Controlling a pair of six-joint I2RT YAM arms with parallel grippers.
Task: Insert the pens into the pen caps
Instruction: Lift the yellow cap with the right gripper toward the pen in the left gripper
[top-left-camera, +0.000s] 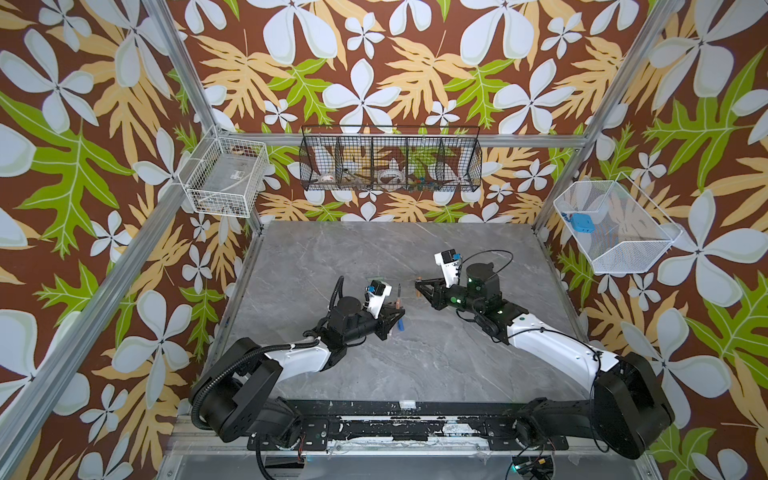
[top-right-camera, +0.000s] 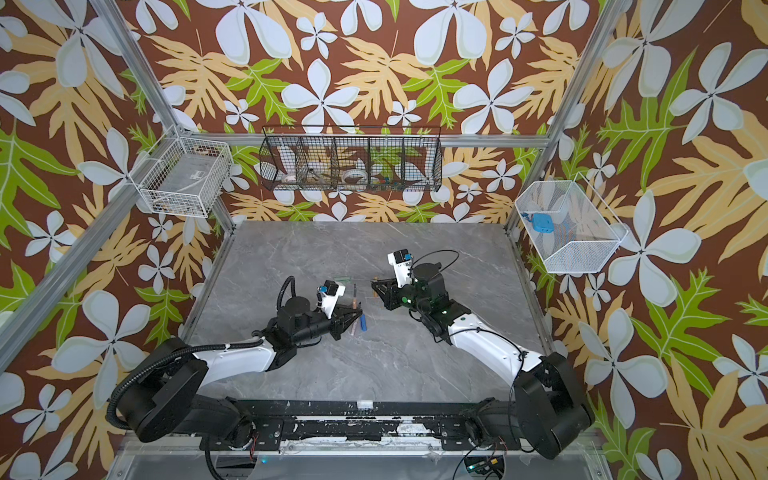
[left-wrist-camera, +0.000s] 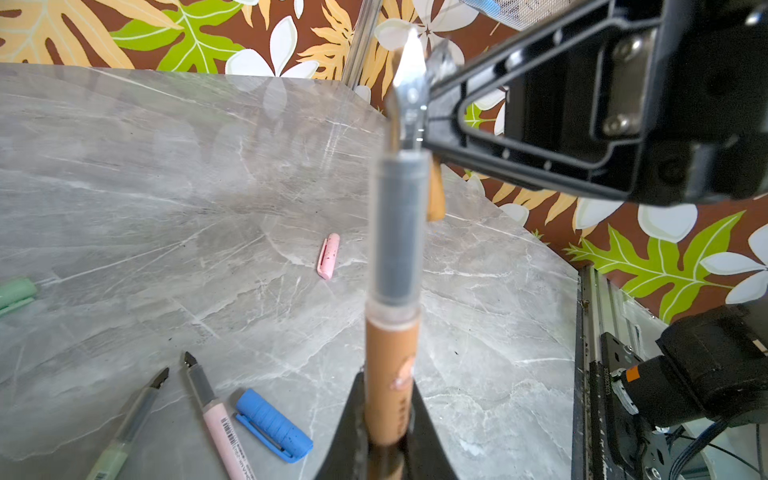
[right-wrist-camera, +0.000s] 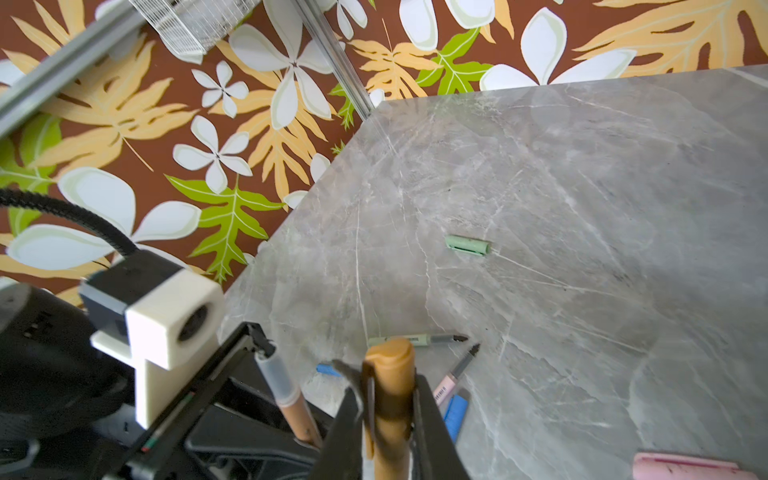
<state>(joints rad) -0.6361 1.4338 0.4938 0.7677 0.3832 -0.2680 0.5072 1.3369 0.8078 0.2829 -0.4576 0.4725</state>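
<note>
Brown pen (left-wrist-camera: 390, 361) is clamped in left pincer (left-wrist-camera: 388, 415), nib raised above the counter's (top-left-camera: 415, 365) middle. Brown cap (right-wrist-camera: 388, 361) is clamped in right pincer (right-wrist-camera: 388, 411) near the nib (not yet seated), both held aloft for mating.

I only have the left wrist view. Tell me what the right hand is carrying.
Observer: A brown cap, clamped in the right hand.
Operator: Now locate the green cap; my frame cuts it off.
Observer: The green cap lies whole on its side on the table, apart from the green pen.
Operator: Check pen-to-cap clearance from above.
Observer: In a top view the brown pen in the left hand is clear of the cap; bare table shows between them.
</note>
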